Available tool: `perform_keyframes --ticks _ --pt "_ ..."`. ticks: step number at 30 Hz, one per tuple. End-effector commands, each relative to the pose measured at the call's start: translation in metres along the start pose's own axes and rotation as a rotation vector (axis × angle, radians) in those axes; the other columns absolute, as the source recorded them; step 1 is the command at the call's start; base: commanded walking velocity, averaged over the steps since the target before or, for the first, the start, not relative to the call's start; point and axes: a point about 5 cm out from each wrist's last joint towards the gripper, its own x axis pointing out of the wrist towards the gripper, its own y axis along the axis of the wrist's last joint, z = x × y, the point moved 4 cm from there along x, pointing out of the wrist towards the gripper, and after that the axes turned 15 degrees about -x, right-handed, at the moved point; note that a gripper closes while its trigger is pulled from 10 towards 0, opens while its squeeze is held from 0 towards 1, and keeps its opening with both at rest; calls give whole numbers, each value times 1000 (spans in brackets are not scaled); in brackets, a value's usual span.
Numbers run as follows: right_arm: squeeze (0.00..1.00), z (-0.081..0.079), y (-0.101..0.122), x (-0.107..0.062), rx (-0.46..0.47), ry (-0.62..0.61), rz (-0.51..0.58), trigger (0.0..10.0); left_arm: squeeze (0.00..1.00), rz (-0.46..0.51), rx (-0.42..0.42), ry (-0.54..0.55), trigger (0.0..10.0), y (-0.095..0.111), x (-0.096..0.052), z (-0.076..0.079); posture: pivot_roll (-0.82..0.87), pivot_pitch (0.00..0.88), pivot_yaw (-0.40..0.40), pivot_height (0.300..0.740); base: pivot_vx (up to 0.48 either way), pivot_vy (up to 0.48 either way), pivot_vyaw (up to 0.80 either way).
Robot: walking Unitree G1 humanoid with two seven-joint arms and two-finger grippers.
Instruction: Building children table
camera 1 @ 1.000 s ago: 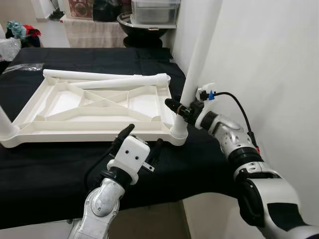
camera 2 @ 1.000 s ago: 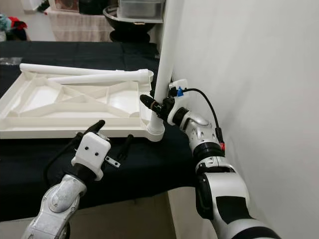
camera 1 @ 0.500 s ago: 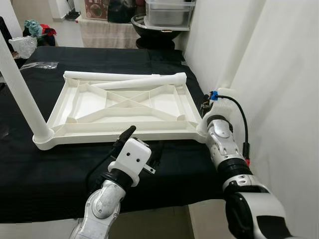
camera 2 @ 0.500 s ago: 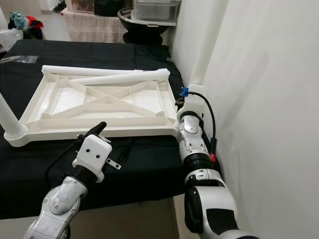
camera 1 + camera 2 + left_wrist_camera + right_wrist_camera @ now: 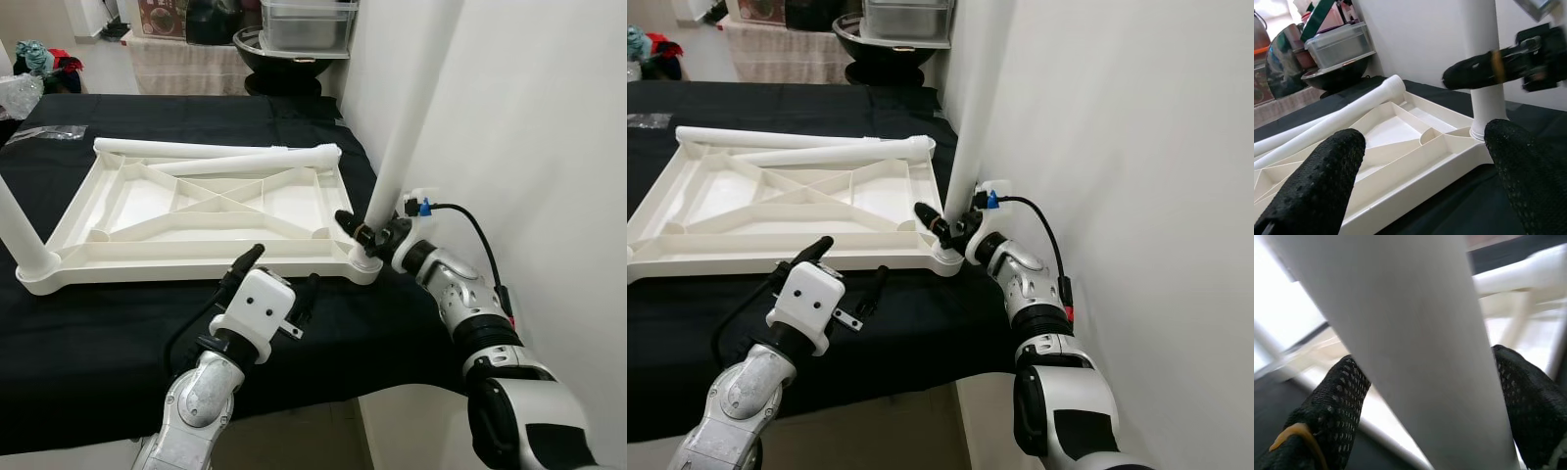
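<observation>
The white children's table top (image 5: 196, 257) lies upside down on the black-covered surface. One white leg (image 5: 402, 137) stands upright in its near right corner socket (image 5: 364, 266). My right gripper (image 5: 361, 231) is shut on this leg low down, a black finger on each side (image 5: 1337, 401). Another leg (image 5: 18, 230) stands at the near left corner. Two loose legs (image 5: 235, 162) lie across the far edge. My left gripper (image 5: 282, 272) hovers open just in front of the top's near rim, with nothing between its fingers (image 5: 1322, 186).
A white wall (image 5: 529, 147) runs close along the right, beside my right arm. A clear bin (image 5: 306, 24) and a dark bowl (image 5: 265, 49) stand at the back. A plastic bag (image 5: 44, 132) lies at the far left of the cloth. The surface's front edge is just below my left gripper.
The head view swung left and came back, so the whole picture shifted. My right wrist has turned around the upright leg and still grips it. The left gripper has stayed put.
</observation>
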Motion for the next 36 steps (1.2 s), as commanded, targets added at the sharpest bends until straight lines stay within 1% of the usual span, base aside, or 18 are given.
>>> perform_keyframes --ticks 1,10,11,12,13,14,20,22,24,27,28,29,30,31,32,33,34,36 --pt "0 -7 2 0 19 70 25 10000 0 -14 14 -13 10000 -4 0 1 90 21 -117 740 0 0 0" --pt "0 -26 18 6 -13 267 95 10000 0 -20 16 -14 10000 -5 -1 1 88 26 -106 740 0 0 0" --pt "0 -31 20 10 -10 289 107 4157 0 -20 15 -16 10000 -5 -1 2 88 26 -106 740 0 0 0" --pt "0 -31 20 10 -10 289 107 4157 0 -20 15 -16 10000 -5 -1 2 88 26 -106 740 0 0 0" --pt "0 -37 24 14 -5 326 123 353 0 -20 14 -17 10000 -5 -1 2 88 26 -106 740 0 0 0" --pt "0 -41 27 19 -8 342 135 0 0 -20 15 -17 10000 -5 -1 2 91 28 -110 740 0 0 0" --pt "0 -43 22 34 -69 265 83 0 0 -19 14 -12 10000 -4 0 1 89 30 -109 740 0 0 0" --pt "0 -29 13 38 -136 108 20 0 0 -19 14 -13 10000 -4 0 1 87 29 -108 740 0 0 0" --pt "0 -2 5 34 -221 -159 -68 0 0 -19 16 -15 10000 -5 0 2 85 27 -110 740 0 0 0" --pt "0 5 4 32 -241 -222 -86 0 0 -19 17 -16 10000 -5 0 2 85 27 -110 740 0 0 0" --pt "0 21 5 24 -293 -387 -112 0 0 -20 18 -16 10000 -5 -1 2 83 26 -110 740 0 0 0" --pt "0 21 5 24 -293 -387 -112 0 0 -20 18 -16 10000 -5 -1 2 83 26 -110 740 0 0 0" --pt "0 42 4 9 -298 -605 -143 0 0 -21 16 -16 10000 -5 -1 2 78 23 -109 740 0 0 0" --pt "0 42 4 9 -298 -605 -143 0 0 -21 16 -16 10000 -5 -1 2 78 23 -109 740 0 0 0" --pt "0 56 6 -8 -326 -793 -154 0 0 -21 14 -18 10000 -6 -1 3 78 23 -109 740 0 0 0" --pt "0 56 6 -8 -326 -793 -154 0 0 -21 14 -18 10000 -6 -1 3 78 23 -109 740 0 0 0" --pt "0 57 -1 -27 -307 -970 -136 0 0 -21 12 -22 10000 -6 -1 5 78 14 -110 740 0 0 0" --pt "0 57 -1 -27 -307 -970 -136 0 0 -21 12 -22 10000 -6 -1 5 78 14 -110 740 0 0 0"
